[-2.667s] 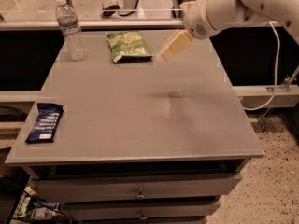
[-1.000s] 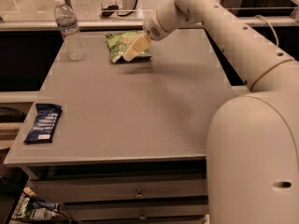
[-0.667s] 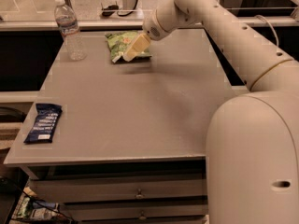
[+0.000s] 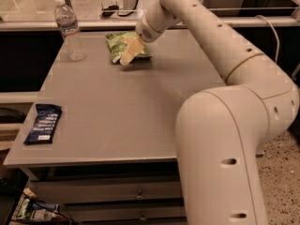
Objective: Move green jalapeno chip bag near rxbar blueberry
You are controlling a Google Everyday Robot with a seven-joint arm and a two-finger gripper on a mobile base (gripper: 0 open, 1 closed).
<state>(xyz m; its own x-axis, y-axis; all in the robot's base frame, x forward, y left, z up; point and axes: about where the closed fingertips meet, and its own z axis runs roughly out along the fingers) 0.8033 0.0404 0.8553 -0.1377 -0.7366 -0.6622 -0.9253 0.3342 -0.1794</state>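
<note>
Camera view gives us the green jalapeno chip bag [image 4: 117, 41] at the far side of the table [image 4: 140, 116], the gripper [image 4: 127, 55] down over its front; whether it grips we cannot tell. A water bottle [image 4: 69, 29] stands near the bag; the rxbar blueberry [image 4: 43, 123] lies well apart at the near corner.
</note>
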